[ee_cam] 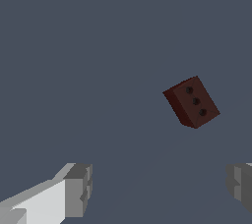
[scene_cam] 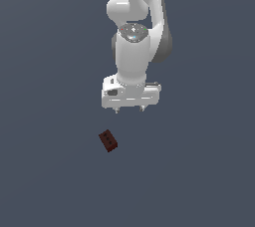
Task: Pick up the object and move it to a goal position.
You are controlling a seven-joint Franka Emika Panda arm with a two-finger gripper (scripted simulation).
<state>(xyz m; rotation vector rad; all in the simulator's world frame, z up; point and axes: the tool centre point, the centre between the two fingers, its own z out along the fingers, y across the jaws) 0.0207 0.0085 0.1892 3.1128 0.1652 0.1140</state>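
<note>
We see the white arm [scene_cam: 137,32] coming down from the top of the exterior view, its wrist turned downward over a plain dark grey-blue surface [scene_cam: 50,171]; at its end sits the gripper [scene_cam: 129,109], a broad white body with two short fingertips poking out below it. In the wrist view the two fingers [ee_cam: 78,188] stand far apart, one at each side of the picture, with nothing between them but bare surface; so we read the claw as spread wide and holding nothing.

The object [scene_cam: 108,141] is a small dark red-brown block; in the exterior view it lies below the gripper and a little toward the exterior view's left, apart from the fingertips and not touched by them. It sits turned at an angle to the gripper's body rather than square with it; it is plainly narrower than the white gripper body above it.

In the wrist view we find the object [ee_cam: 192,102] more clearly; one face carries three small dark holes in a row, and the neighbouring side is darker, in shade. It lies beyond the fingers and not between them, nearer to the finger seen only at the picture's edge [ee_cam: 241,183]; we cannot tell from either view how high the gripper hangs above the surface.
</note>
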